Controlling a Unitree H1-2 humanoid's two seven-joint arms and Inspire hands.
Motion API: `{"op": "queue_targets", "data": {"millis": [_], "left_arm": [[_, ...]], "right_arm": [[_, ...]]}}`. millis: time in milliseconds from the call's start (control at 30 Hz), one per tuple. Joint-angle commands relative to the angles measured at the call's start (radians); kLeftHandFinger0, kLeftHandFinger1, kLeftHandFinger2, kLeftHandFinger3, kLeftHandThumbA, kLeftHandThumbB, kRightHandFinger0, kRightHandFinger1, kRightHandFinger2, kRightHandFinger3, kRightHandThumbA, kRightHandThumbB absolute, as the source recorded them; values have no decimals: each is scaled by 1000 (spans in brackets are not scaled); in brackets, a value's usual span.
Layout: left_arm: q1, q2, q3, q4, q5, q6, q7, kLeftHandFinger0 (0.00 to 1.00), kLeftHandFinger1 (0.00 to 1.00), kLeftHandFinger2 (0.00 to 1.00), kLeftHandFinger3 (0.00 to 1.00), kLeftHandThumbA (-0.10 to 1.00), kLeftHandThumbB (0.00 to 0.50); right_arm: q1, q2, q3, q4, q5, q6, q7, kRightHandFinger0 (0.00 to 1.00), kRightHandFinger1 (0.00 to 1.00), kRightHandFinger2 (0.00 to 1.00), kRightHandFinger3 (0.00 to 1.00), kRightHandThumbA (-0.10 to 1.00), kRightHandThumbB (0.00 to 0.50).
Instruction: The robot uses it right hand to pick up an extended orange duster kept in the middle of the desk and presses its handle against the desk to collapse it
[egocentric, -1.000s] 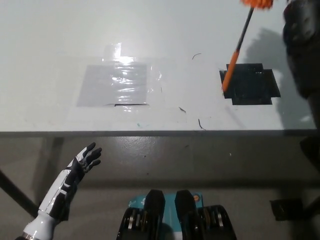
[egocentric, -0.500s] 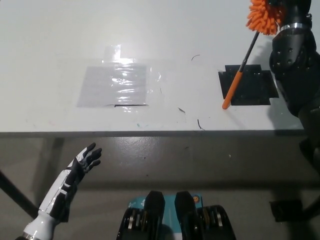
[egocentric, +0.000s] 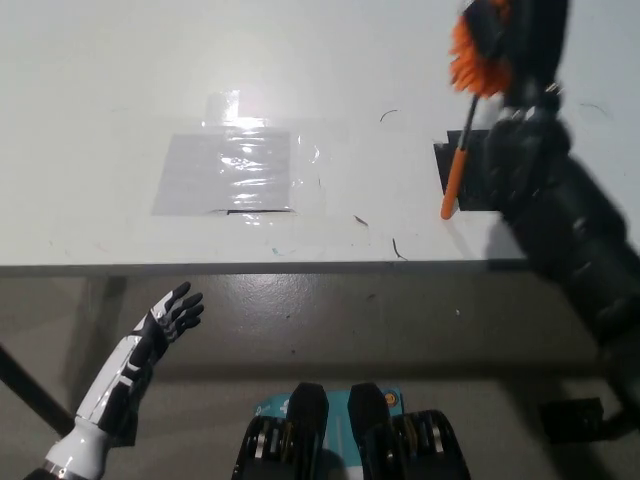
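Note:
The orange duster (egocentric: 478, 62) stands nearly upright over the desk's right side, its fluffy head up. My black right hand (egocentric: 522, 45) is shut on it near the head. The thin dark shaft runs down to the orange handle (egocentric: 453, 183), whose tip touches the white desk (egocentric: 120, 90) at the left edge of a black tape patch (egocentric: 470, 180). The shaft looks short. My right forearm covers most of that patch. My white left hand (egocentric: 165, 322) hangs open below the desk's front edge at the lower left.
A clear glossy plastic sheet (egocentric: 228, 170) is taped flat on the desk's middle. Small dark marks dot the surface near the front edge (egocentric: 300, 267). Below the edge lies grey floor, with a dark table leg at the far left.
My right arm swung left and toward me, bringing the duster head down and left. The handle tip stayed near the black patch, and the visible shaft grew shorter. The left hand kept still.

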Motion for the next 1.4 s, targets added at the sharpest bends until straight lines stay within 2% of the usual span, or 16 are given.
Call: {"op": "queue_targets", "data": {"millis": [0,33,133,200,267,367,633,700,800,867,967,1067,1167,1233,1267,1367], "left_arm": [[-18,26,9,-31,-18,-25,-16,980,934,1000,1000,1000,261],[-18,27,10,-34,-20,-18,-15,979,933,1000,1000,1000,264],[-19,28,11,-38,-17,-16,-13,983,929,1000,1000,1000,269],[-21,30,12,-38,-16,-18,-13,982,927,1000,1000,1000,266],[-20,31,13,-39,-19,-19,-14,982,925,1000,1000,1000,265],[-22,30,13,-36,-18,-22,-13,974,922,1000,1000,1000,264],[-27,29,16,-32,-13,-23,-7,976,906,1000,1000,1000,270],[-27,30,16,-31,-14,-23,-8,974,906,1000,1000,1000,272],[-26,29,17,-29,-19,-24,-9,960,907,1000,1000,1000,276],[-22,28,18,-32,-14,-28,-6,960,905,1000,1000,1000,276],[-24,27,17,-30,-19,-26,-8,974,902,1000,1000,1000,266],[-26,26,17,-33,-21,-17,-7,972,908,1000,1000,1000,281],[-25,25,17,-33,-19,-19,-6,955,906,1000,1000,1000,271],[-23,25,17,-34,-15,-17,-4,958,905,1000,1000,1000,270],[-22,26,18,-35,-14,-19,-4,959,904,1000,1000,1000,270],[-22,26,19,-35,-19,-21,-7,969,907,1000,1000,1000,269]], "right_arm": [[52,34,75,41,9,-47,-61,0,254,723,776,-100,180],[66,39,58,46,49,-47,29,0,330,746,810,-100,136],[90,45,36,84,91,-47,158,0,368,782,804,-100,162],[84,55,-15,150,106,-47,255,0,384,806,805,-100,132],[84,56,-44,180,114,-47,302,0,403,831,820,-100,141],[79,40,-80,221,123,-32,388,0,440,845,961,-100,112],[66,-16,-106,266,93,46,456,31,476,860,975,-100,140],[60,-24,-111,277,92,66,490,23,467,844,925,-100,141],[54,-43,-126,310,100,108,553,15,404,727,749,-100,162],[57,-48,-154,326,126,122,600,0,374,722,720,-100,170],[53,-51,-176,343,137,164,640,0,400,834,836,-100,157],[51,-51,-187,345,138,147,644,0,390,825,824,-100,168],[34,-50,-206,334,148,142,644,5,482,919,982,-100,143],[10,-55,-210,321,145,142,631,47,565,947,958,-100,129],[-4,-60,-208,304,138,129,594,31,541,916,913,-100,133],[-36,-79,-232,264,163,58,595,31,524,896,922,-100,127]]}}
